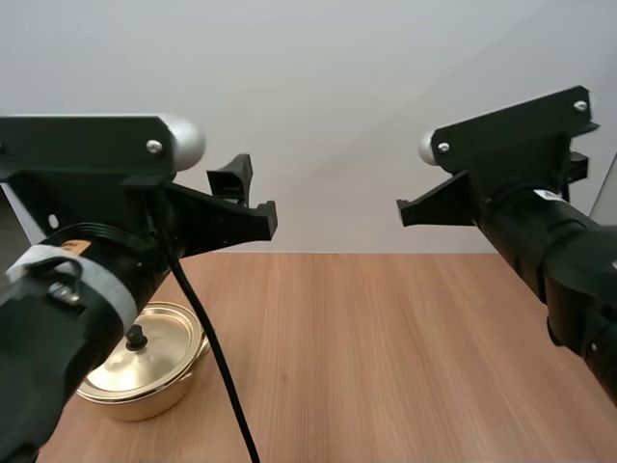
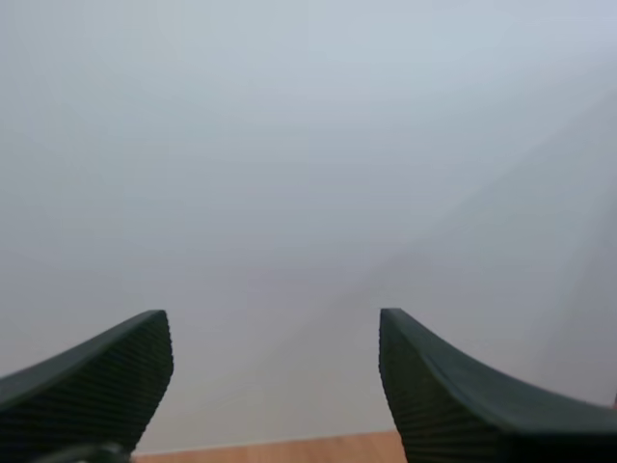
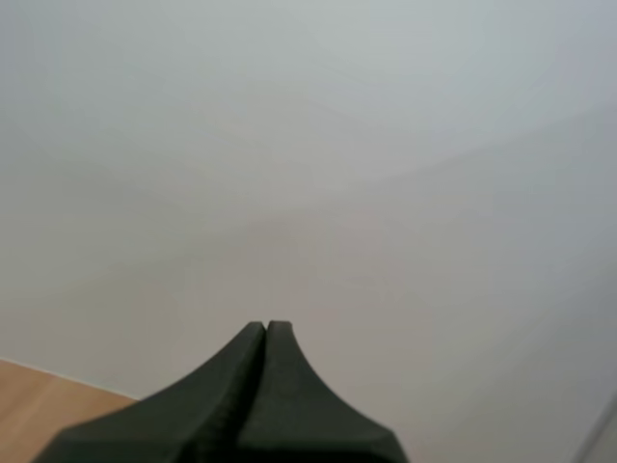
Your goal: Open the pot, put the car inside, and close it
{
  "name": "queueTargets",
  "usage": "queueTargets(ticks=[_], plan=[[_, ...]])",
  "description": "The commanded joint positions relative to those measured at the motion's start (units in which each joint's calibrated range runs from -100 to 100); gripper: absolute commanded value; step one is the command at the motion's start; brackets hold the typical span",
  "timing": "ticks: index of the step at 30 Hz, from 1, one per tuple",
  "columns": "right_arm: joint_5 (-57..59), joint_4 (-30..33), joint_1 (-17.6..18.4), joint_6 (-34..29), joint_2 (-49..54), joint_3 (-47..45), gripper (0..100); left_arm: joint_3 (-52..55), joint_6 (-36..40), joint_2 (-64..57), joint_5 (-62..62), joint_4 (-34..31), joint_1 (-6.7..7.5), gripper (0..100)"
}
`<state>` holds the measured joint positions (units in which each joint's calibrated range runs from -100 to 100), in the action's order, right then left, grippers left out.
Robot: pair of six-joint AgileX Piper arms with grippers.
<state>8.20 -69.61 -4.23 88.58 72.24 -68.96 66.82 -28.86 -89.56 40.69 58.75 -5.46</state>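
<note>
Gaping wide, left pincer (image 2: 272, 326) grips nothing; right pincer (image 3: 265, 330) sits pressed together.

In the high view the left claw (image 1: 253, 193) is raised at 9 o'clock, spread wide, and the right claw (image 1: 405, 207) at 3 o'clock is pressed into one wedge.

The pot (image 1: 145, 397) is shiny gold, its lid (image 1: 166, 340) the same with a black knob (image 1: 137, 338). The desk (image 1: 386, 357) under the pot is light brown, finely wood-grained. The left end effector (image 2: 275, 333) is black with ribbed inner faces; the right end effector (image 3: 265, 333) is black too.
</note>
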Motion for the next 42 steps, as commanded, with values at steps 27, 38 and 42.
queueTargets(ticks=[27, 38, 42], plan=[[-4.41, -11.27, 1.03, 1.60, 13.23, -31.04, 0, 33.10, 69.31, -7.70, -18.28, -87.74, 6.26, 100], [-7.45, -14.96, 0.34, 1.60, 15.65, -31.04, 0, 33.18, 64.14, -10.44, -8.86, -79.40, 6.26, 100], [-9.16, -14.20, 0.44, 1.60, 15.65, -31.04, 0, 33.18, 64.14, -10.44, -9.08, -79.60, 6.26, 100]])
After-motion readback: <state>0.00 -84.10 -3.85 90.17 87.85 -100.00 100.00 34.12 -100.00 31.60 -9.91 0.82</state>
